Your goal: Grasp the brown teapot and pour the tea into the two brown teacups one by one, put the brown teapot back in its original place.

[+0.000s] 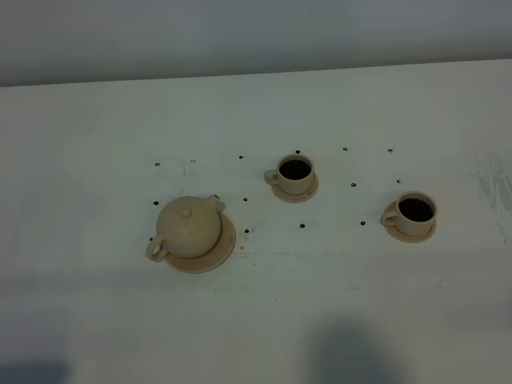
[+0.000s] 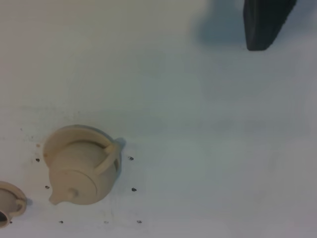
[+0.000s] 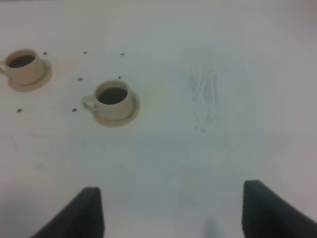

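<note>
Sitting squat, pale tan teapot (image 1: 190,227), knobbed lid.

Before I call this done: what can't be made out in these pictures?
- Left gripper: left wrist view, only one dark finger shows, the rest cut off by the edge.
- Brown teapot: lid on, contents hidden in every view.
- Teacups: dark inside; fill level too small to judge.
- Both arms: outside the exterior high view.
</note>
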### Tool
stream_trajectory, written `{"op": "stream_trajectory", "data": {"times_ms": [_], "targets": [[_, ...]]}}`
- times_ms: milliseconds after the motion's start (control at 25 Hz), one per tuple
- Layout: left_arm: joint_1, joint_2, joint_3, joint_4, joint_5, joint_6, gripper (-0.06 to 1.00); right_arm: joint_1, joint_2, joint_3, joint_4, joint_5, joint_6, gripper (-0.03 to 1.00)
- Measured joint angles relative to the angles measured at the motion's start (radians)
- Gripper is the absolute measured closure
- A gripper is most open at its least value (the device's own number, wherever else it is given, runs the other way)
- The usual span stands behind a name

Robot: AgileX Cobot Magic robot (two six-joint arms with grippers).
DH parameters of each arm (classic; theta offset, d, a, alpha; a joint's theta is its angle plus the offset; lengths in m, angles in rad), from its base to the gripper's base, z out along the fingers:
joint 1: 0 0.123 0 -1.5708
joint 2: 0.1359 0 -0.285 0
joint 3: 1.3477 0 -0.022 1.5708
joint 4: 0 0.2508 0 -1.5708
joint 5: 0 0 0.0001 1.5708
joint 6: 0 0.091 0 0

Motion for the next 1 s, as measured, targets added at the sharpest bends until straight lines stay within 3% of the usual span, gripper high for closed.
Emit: {"op": "stream_trajectory", "data": {"times_ms": [1000], "targets": [[0.000, 0.000, 0.000, 0.000, 0.000, 0.000, 0.45, -0.002, 0.000, 0.000, 0.000, 0.000, -0.020, 0.39]]}}
